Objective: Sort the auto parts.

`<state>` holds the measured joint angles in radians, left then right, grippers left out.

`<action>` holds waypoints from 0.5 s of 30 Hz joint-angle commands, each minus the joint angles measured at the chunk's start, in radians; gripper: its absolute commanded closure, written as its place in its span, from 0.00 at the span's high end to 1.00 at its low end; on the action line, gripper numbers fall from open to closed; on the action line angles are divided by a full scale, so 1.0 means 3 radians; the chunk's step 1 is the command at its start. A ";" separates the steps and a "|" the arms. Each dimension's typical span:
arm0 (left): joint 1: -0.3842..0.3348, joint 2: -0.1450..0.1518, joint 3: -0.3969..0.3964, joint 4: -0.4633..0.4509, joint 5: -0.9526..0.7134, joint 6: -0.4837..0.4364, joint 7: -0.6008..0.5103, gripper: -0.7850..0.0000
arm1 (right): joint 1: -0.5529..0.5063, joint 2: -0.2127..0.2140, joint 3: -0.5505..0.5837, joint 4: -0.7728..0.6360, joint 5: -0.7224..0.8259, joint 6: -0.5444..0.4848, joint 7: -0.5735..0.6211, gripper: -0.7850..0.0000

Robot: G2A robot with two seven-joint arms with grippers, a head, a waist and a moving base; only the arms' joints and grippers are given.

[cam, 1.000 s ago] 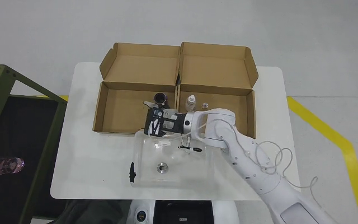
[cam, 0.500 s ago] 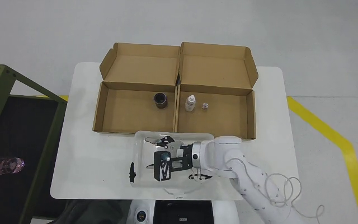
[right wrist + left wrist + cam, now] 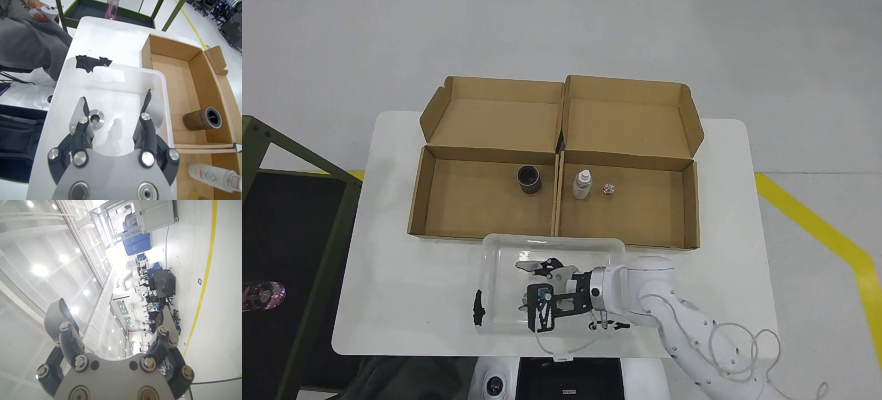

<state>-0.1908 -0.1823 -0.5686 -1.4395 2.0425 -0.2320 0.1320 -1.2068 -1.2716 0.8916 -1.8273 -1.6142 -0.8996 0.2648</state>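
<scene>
Near the worktop's (image 3: pixel 402 300) front edge, above the clear tray (image 3: pixel 164 91), I am holding my right tool (image 3: pixel 116 95) open, the metal ring (image 3: pixel 96 119) lying well below the fingers, so closing now is not risking shoving it aside.

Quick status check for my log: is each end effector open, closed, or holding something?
Left end effector: open, holding nothing.
Right end effector: open, empty, over the tray near the metal ring.
</scene>
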 commanded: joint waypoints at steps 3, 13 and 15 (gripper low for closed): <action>0.0000 0.0000 0.0000 0.0000 0.0000 0.0000 0.0000 1.00 | -0.0007 0.0009 -0.0037 0.0064 -0.0064 0.0023 -0.0011 0.61; 0.0000 0.0000 0.0000 0.0000 0.0000 0.0000 0.0000 1.00 | 0.0061 0.0012 -0.0162 0.0265 -0.0174 0.0043 -0.0001 0.62; 0.0000 0.0000 0.0000 0.0000 0.0000 0.0000 0.0000 1.00 | 0.0079 0.0010 -0.0185 0.0309 -0.0174 0.0054 0.0000 0.62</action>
<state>-0.1908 -0.1823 -0.5686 -1.4395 2.0425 -0.2320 0.1320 -1.1851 -1.2684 0.8382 -1.7398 -1.6667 -0.8850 0.2644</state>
